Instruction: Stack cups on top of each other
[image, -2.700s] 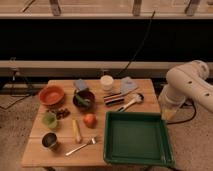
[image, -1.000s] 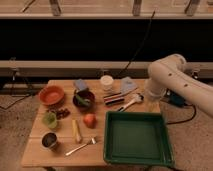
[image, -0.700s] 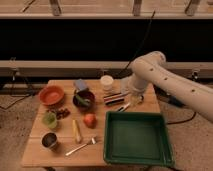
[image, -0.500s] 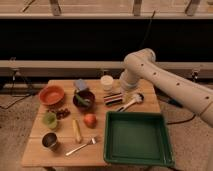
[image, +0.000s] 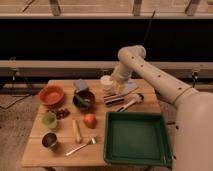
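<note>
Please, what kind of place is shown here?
Probably a robot test space: a robot arm over a wooden table, a green tray on it, a metal rail behind. The gripper hangs beside the cream cup.

No lettering, label, brand, number or sign can be read anywhere on the desk (image: 35, 150) or on the things it carries. The white arm (image: 150, 75) is blank too, down to its gripper (image: 114, 87), which hangs with jaws apart just beside the cream-white cup (image: 106, 81) at the desk's twelve o'clock edge.
</note>
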